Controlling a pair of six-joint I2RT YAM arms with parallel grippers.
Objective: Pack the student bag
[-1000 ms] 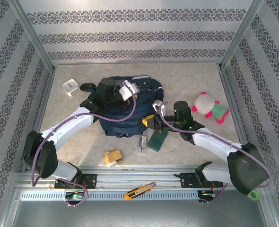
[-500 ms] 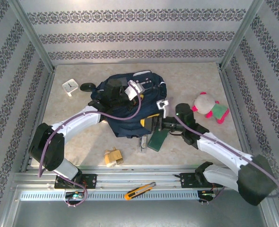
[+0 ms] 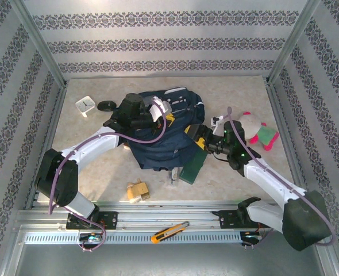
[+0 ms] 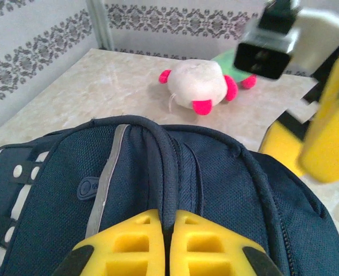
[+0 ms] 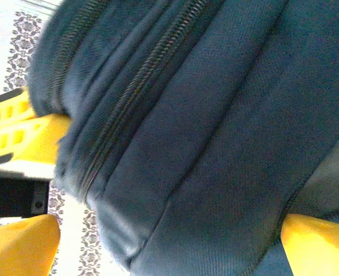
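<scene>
Student bag [image 4: 215, 190] bears an illegible oval badge [image 4: 89, 187].

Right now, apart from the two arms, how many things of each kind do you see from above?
Backpack: 1
Soft toy: 1
White clock: 1
Green book: 1
Tan block: 1
Small black thing: 1
Small grey thing: 1
Orange cutter, on the front rail: 1
Total: 8
</scene>
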